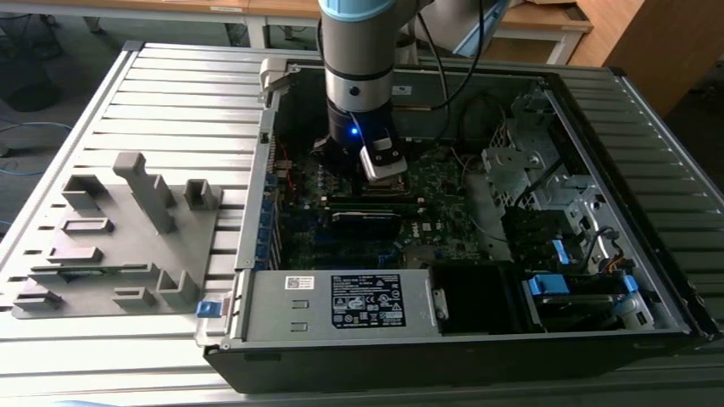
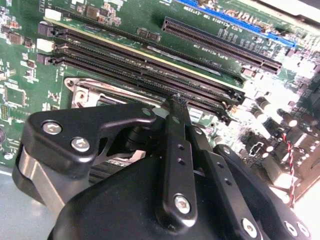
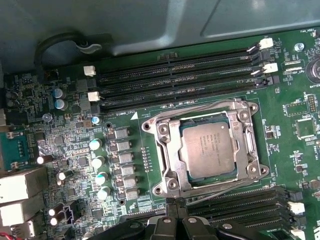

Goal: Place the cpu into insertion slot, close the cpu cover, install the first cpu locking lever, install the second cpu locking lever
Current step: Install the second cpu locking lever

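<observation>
My gripper [image 2: 175,102] is pinched together on nothing I can see, just beside the socket [image 3: 165,146] where the chip [image 3: 207,150] lies flat; I judge it light, stiff, fragile, best held by its edges.

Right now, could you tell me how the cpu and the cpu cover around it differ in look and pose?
In the first wrist view, the cpu is a solid square with a dull grey top, while the cpu cover is a shinier silvery frame with an open middle. The cpu sits inside that opening; the cpu cover surrounds it, lying closed over its edges. Both are square, lie flat on the green motherboard, and are turned the same way.
</observation>
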Controlling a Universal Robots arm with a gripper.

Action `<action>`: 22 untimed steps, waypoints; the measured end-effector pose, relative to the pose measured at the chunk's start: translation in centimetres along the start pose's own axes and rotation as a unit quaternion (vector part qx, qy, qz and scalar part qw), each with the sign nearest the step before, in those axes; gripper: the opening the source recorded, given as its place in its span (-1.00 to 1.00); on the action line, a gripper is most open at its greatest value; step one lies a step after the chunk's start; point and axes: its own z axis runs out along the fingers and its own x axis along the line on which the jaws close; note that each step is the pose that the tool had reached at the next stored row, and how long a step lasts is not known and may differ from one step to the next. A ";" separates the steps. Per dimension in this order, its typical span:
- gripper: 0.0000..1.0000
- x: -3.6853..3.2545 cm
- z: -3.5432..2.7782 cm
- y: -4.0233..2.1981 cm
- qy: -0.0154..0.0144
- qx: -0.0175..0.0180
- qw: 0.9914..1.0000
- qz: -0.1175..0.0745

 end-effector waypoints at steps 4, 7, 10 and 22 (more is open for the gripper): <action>-0.79 0.09 0.04 -0.02 0.000 -0.002 1.000 -0.007; -0.79 0.17 0.08 -0.03 0.000 -0.002 1.000 -0.014; -0.79 0.23 0.13 -0.04 0.001 -0.003 1.000 -0.023; -0.79 0.28 0.14 -0.05 0.001 -0.004 1.000 -0.029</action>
